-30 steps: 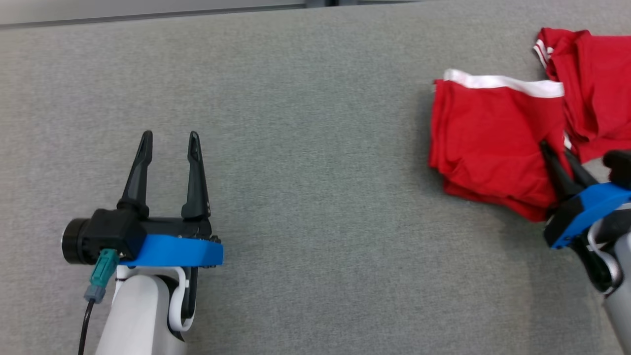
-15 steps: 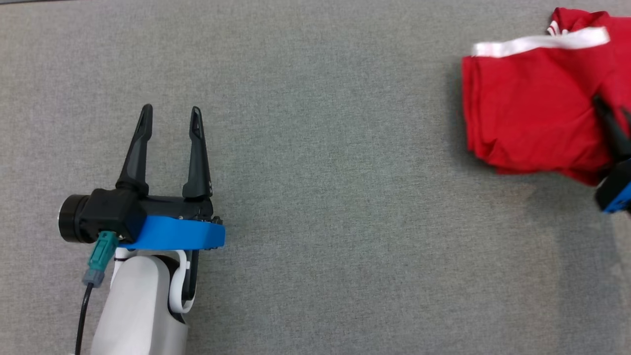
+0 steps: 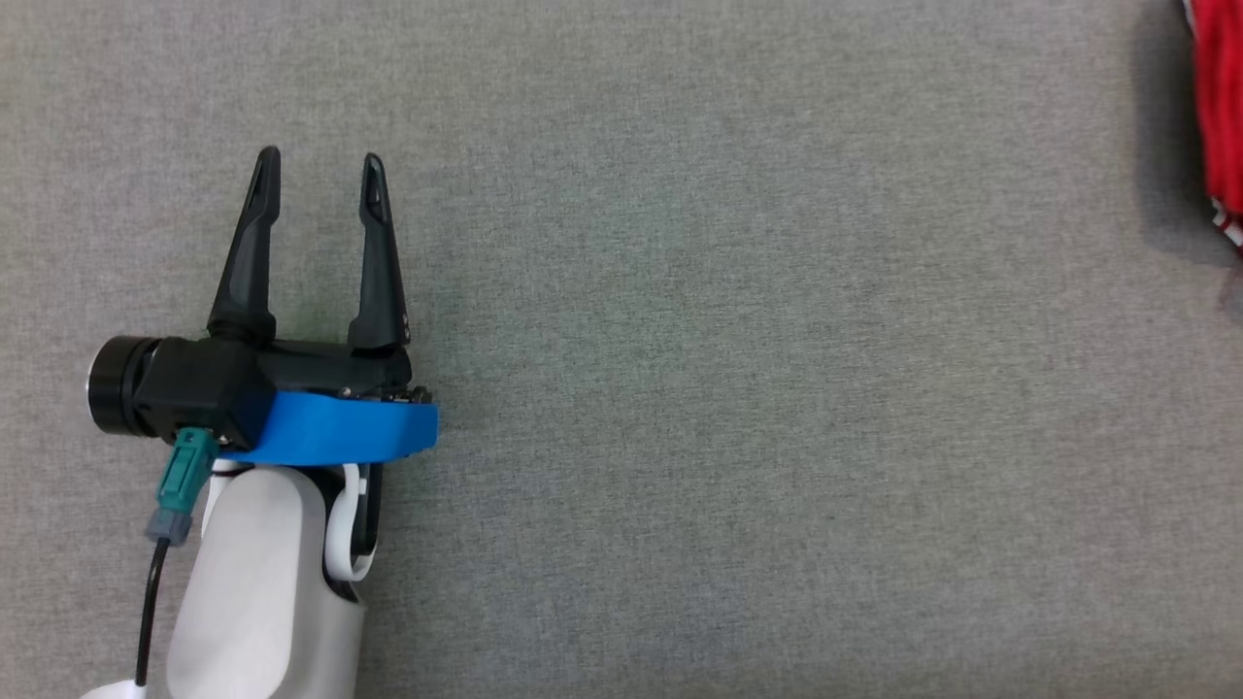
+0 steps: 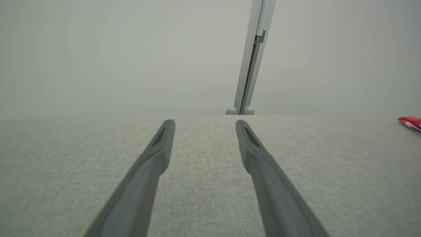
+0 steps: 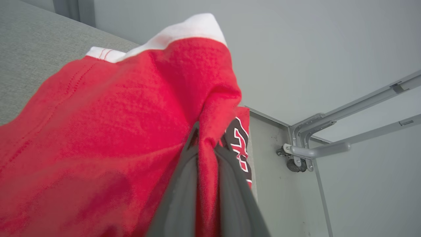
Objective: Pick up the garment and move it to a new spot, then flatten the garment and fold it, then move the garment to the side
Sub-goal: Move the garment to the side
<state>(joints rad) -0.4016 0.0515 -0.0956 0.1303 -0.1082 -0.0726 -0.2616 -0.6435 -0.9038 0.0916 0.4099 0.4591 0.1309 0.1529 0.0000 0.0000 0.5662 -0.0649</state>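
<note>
The right claw point(image 5: 206, 141) is pinching the red garment point(image 5: 98, 115), its bulk draping leftward, while the left claw point(image 3: 319, 160) is hovering wide open and empty, well apart

You get bright, even light over the grey table point(image 3: 728, 388), a soft shadow point(image 3: 1160, 146) just left of the red garment point(image 3: 1219, 116), near cloth blurred in your right wrist view, left pincer point(image 4: 204, 122) fingers out of focus low in its view

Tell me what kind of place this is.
Probably a robot test room, not a home: a grey felt-covered table, plain pale wall panels, a castered metal frame.
</note>
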